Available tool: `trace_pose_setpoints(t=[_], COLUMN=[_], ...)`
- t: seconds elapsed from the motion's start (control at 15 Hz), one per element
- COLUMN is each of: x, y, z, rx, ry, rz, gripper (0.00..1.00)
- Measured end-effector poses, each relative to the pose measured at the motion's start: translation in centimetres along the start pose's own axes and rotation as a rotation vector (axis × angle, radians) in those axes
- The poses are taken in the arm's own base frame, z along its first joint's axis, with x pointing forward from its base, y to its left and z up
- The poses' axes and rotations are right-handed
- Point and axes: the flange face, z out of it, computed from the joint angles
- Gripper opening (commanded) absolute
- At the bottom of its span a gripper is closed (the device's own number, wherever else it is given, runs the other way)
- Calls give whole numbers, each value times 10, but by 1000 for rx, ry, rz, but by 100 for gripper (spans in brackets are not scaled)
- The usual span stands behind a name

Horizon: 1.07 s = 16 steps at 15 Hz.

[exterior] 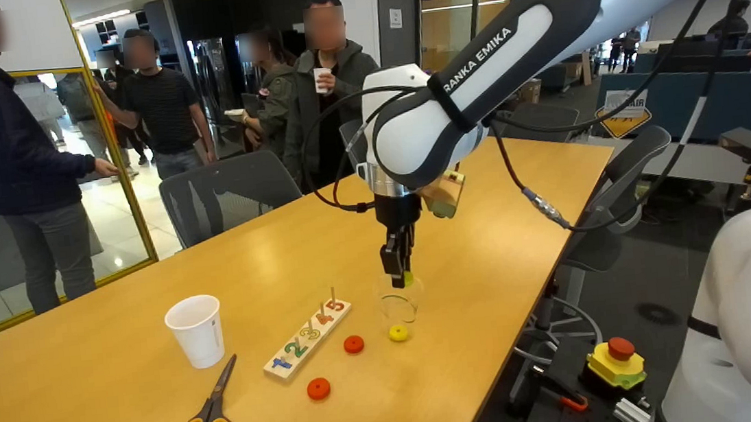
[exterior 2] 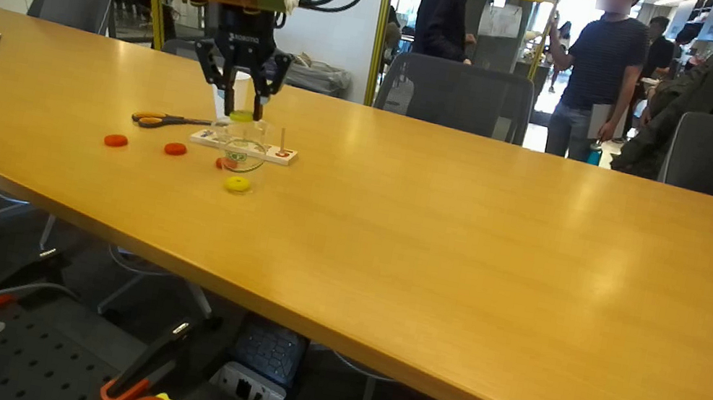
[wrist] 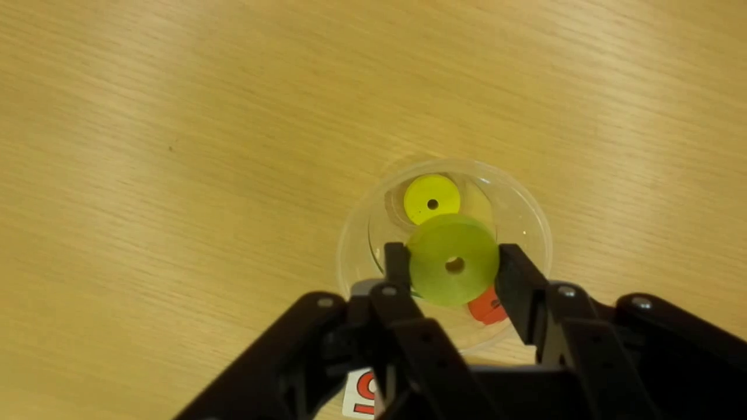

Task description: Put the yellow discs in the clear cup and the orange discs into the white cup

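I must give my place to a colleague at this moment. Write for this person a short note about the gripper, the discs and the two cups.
Gripper: opening to release a yellow disc, at or just above the mouth of the clear cup.
Things: a second yellow disc appears to lie at the bottom of that cup. Three orange discs lie on the table, outside both cups. The white cup stands upright; its inside floor is not visible.
Done: one yellow disc in, it seems.
Left: finish releasing the yellow disc, then move the three orange discs into the white cup.
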Motion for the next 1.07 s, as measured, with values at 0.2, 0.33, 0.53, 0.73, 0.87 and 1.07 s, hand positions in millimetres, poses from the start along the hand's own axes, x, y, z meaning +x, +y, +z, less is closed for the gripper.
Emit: trace_pose_setpoints(t=[0.2,0.33,0.53,0.73,0.87,1.07], x=[0,1,6,14,17,18], y=[0,0,-10,-44,-71,-104], z=[0,-3,-12,-18,-14,1], rx=[-1,-5,-19,-36,-42,-36], ry=[3,13,43,68,72,61], rz=[0,-3,-52,-184,-293,-443], gripper=[97,100,100,100,100,100])
